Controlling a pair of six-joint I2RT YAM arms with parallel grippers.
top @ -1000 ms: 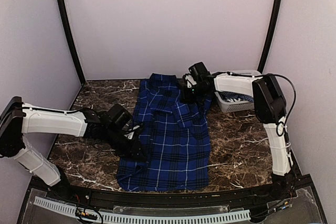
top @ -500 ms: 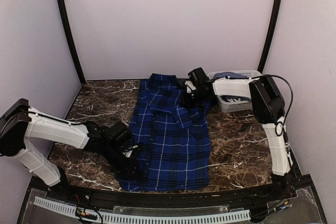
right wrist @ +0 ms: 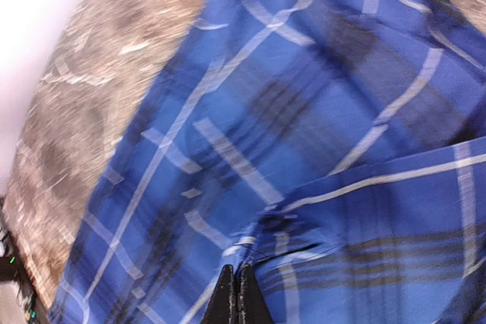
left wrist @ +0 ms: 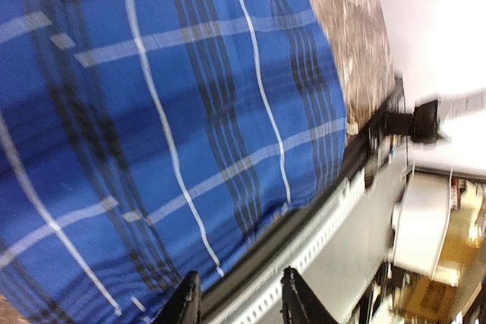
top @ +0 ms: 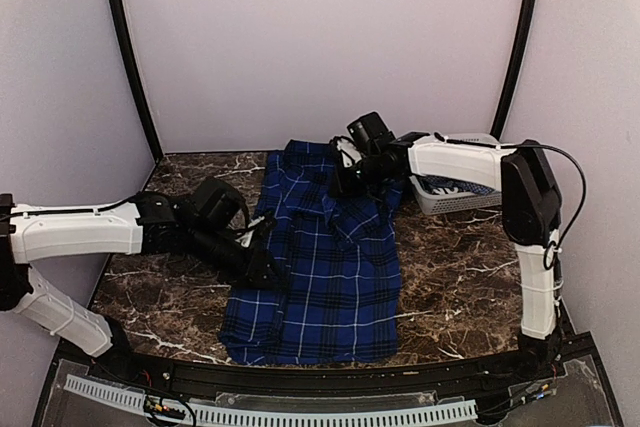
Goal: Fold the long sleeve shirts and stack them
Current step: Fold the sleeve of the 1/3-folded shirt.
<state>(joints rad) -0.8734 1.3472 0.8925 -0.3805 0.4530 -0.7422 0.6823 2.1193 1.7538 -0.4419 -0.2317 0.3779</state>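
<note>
The plaid shirt (top: 325, 257) lies lengthwise down the middle of the table (top: 450, 267), collar to the far side and hem near the front edge, already narrowed to a long band. My right pincer (right wrist: 234, 294) is raised above its upper right part just below the collar, fingers pressed together, and the cloth puckers at their tips, so I judge it clamped on a ridge of the shirt. My left pincer (left wrist: 239, 301) sits at the shirt's left edge, fingers apart and holding nothing. To fold well, I judge that the left should close on a single clean edge before the right lifts any higher, and that both should then carry the cloth level so the band lands square. The far layers under my right arm are hidden in the overhead view, both wrist views are smeared, and how many layers I pinch cannot be told. A lighter shirt (top: 452, 185) shows only partly in the basket (top: 440, 202) at the far right.
</note>
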